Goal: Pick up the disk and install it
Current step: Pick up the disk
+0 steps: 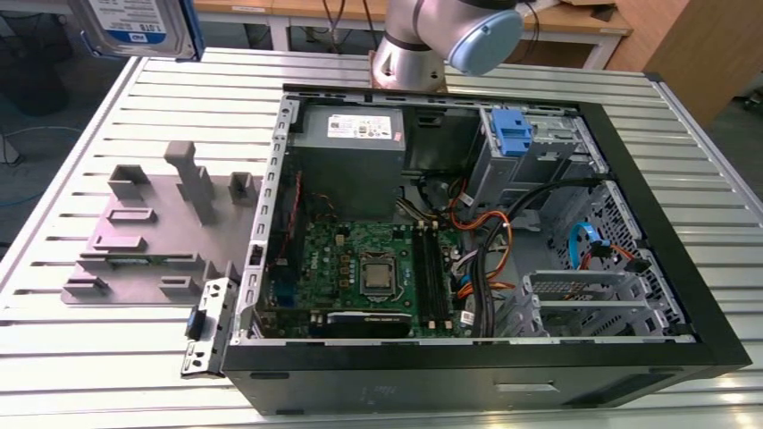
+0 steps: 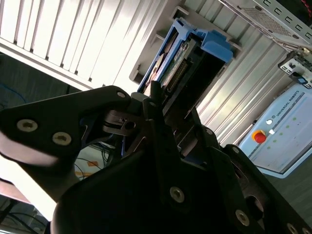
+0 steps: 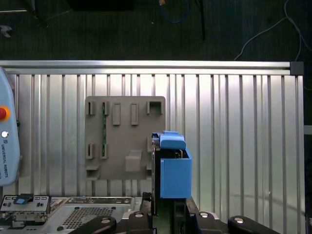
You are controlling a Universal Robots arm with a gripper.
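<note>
- The gripper (image 2: 168,109) is clamped on the disk (image 2: 190,58), jaws closed against its sides.
- In the exterior view, the disk (image 1: 131,27) hangs above the table (image 1: 107,349), apparently well clear of the case (image 1: 477,384).
- A grey fixture (image 1: 155,232) lies beside the case.

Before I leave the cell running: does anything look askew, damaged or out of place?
Nothing looks damaged or spilled. The silver hard drive in its blue plastic carrier is simply off the ribbed metal table, clamped in the gripper.
</note>
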